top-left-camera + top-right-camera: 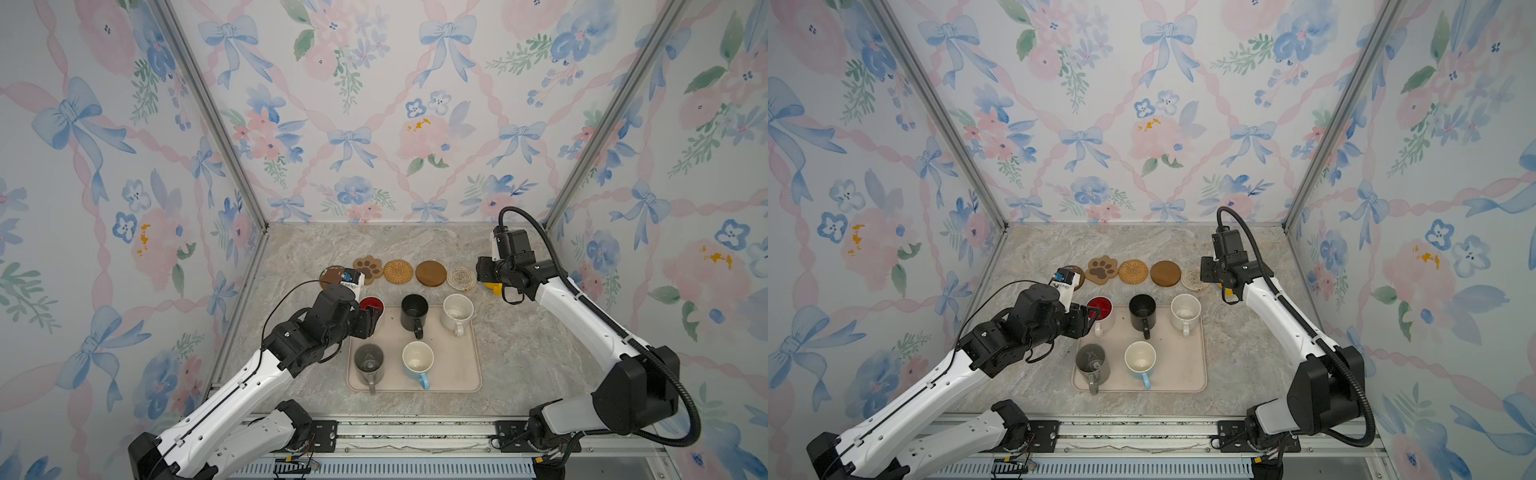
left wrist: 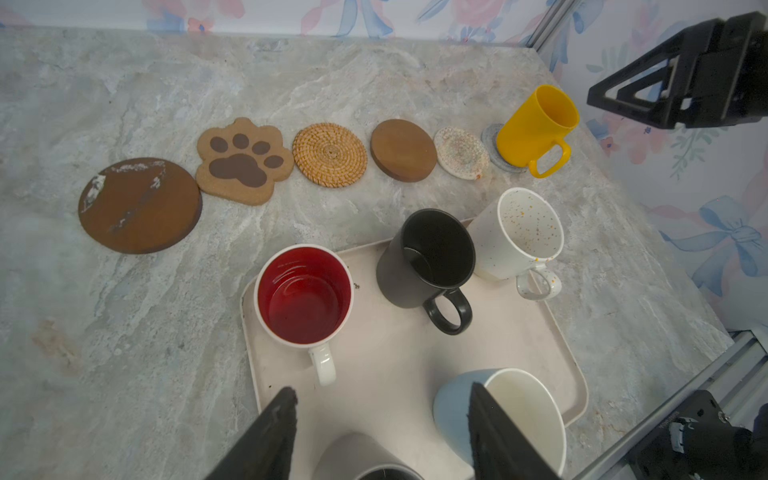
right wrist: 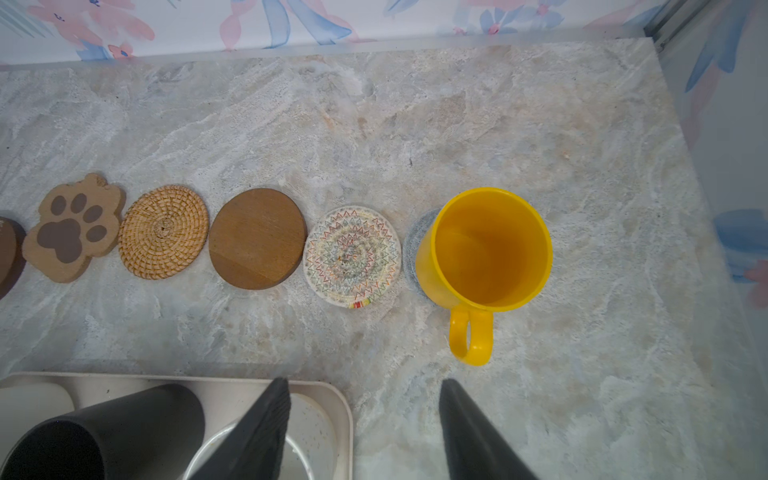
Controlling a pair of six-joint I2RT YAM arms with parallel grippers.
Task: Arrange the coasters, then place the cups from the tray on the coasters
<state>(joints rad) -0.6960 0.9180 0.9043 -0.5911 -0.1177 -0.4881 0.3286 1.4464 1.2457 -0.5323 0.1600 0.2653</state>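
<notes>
Six coasters (image 1: 398, 272) are laid in a row on the bench (image 1: 532, 353) behind the tray (image 1: 457, 365). From left to right in both top views they are a dark brown wooden disc (image 2: 139, 205), a paw-shaped coaster (image 2: 243, 160), a rattan round (image 2: 329, 154), a second wooden disc (image 2: 403, 149), a cream woven round (image 2: 461, 153) and a blue-grey woven round (image 3: 417, 241). The yellow mug (image 3: 484, 249) is set upright on the blue-grey woven round, so that only an edge of that coaster is seen, and its handle is turned toward the near side of the bench. Five mugs are kept on the tray: the red-lined white mug (image 2: 304, 295), the black mug (image 1: 414, 311) and the cream speckled mug (image 1: 457, 309) in the far row, the grey mug (image 1: 368, 359) and the light blue mug (image 1: 417, 358) in the near row. The left pincer (image 2: 382, 388) is held over the left part of the tray, near the handle of the red-lined white mug; its jaws are parted and nothing is gripped between them. The right pincer (image 3: 365, 380) is found by the right end of the row, near the yellow mug but apart from it, with its jaws likewise parted and empty.
</notes>
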